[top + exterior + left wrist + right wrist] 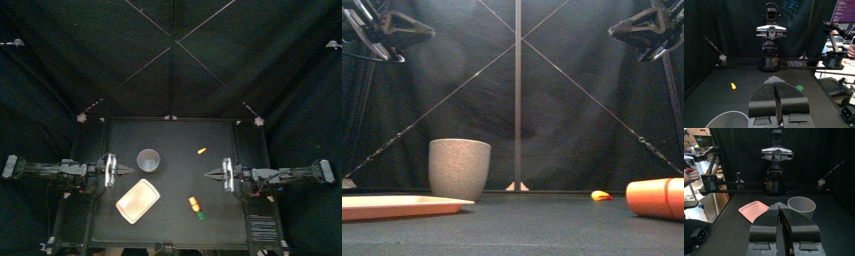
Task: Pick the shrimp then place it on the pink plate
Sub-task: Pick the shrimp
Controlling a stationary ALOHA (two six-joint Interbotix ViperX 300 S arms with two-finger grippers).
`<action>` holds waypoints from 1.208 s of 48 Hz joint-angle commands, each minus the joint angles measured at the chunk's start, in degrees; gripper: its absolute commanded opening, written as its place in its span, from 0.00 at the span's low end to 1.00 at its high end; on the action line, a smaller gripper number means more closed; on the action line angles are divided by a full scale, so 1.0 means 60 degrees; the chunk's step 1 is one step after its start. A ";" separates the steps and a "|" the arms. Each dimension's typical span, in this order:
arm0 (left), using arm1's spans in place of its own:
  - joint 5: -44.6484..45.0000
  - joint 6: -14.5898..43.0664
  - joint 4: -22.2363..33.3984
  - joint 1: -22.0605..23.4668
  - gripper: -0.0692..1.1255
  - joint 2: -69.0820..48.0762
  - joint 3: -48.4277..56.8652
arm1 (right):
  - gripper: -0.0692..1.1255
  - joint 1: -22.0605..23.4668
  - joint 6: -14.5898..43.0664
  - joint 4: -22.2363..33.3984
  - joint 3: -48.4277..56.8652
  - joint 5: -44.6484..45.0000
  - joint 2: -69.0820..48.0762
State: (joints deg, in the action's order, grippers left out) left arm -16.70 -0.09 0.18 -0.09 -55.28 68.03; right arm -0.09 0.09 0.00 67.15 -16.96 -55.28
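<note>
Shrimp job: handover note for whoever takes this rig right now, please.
Left pincer: shut, empty, out at the left.
Right pincer: shut, empty, out at the right.
Pink tray: front-left, nothing on it; grey cup behind it.
Loose: small yellow-orange toy near the back, orange toy with a green end right of the tray. I cannot tell which is the shrimp.
Done: nothing. Left: pick and place.

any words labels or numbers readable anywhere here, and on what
None can be read.
The grey speckled cup, the pink tray, the orange toy and the small yellow toy show no print or label in any view.
</note>
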 commanded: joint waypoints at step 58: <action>0.1582 0.0073 -0.0132 -0.1187 0.12 0.0176 -0.0527 | 0.80 0.4424 -0.0029 0.3340 -0.2212 0.5654 0.4893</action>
State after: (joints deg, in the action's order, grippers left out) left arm -6.86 0.26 -0.53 -6.94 -54.49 65.57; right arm 25.58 0.00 19.95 54.93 17.31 -27.16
